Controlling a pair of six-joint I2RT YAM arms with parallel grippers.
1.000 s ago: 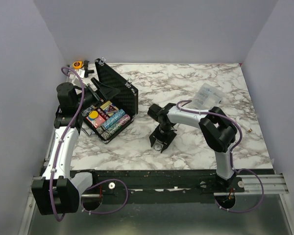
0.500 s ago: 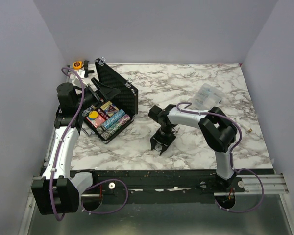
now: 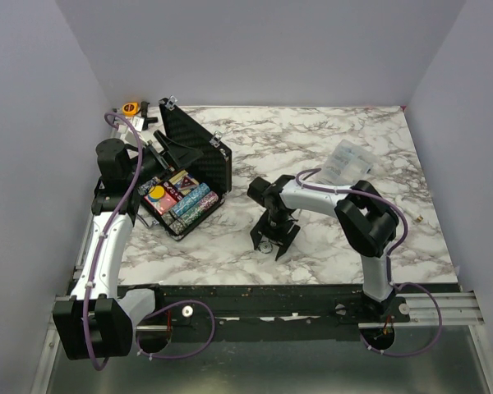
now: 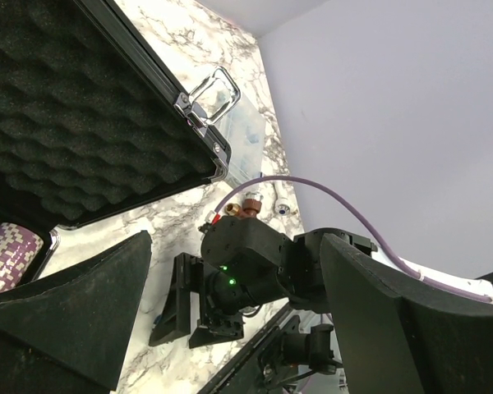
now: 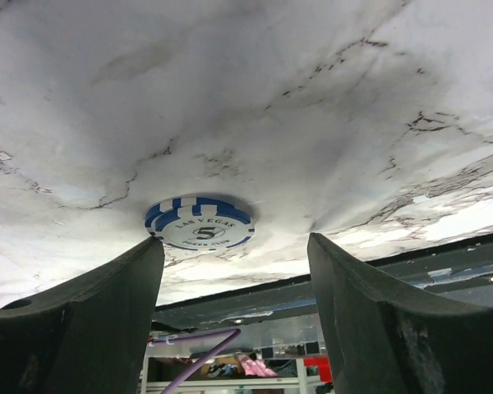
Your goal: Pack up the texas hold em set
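Note:
The black hinged case [image 3: 199, 168] stands open at the left of the marble table, with rows of chips [image 3: 191, 203], card decks and a yellow disc [image 3: 157, 194] inside. Its foam-lined lid [image 4: 57, 123] and silver latch [image 4: 207, 89] take up the upper left of the left wrist view. My left gripper [image 3: 166, 152] is open and empty beside the lid. My right gripper [image 3: 274, 240] is open, pointing down at the table, its jaws on either side of a loose blue-and-white chip [image 5: 200, 223] marked 5. The chip lies flat by the left finger [image 5: 107, 304].
A clear plastic box [image 3: 347, 158] lies at the right rear. An orange tape roll [image 3: 131, 108] sits at the far left corner. A small metal piece [image 3: 416, 218] lies near the right edge. The table's front edge [image 3: 312, 287] is just beyond the right gripper.
My right gripper has shifted slightly toward the front edge and opened wider over the loose chip. The left arm and the case have not moved.

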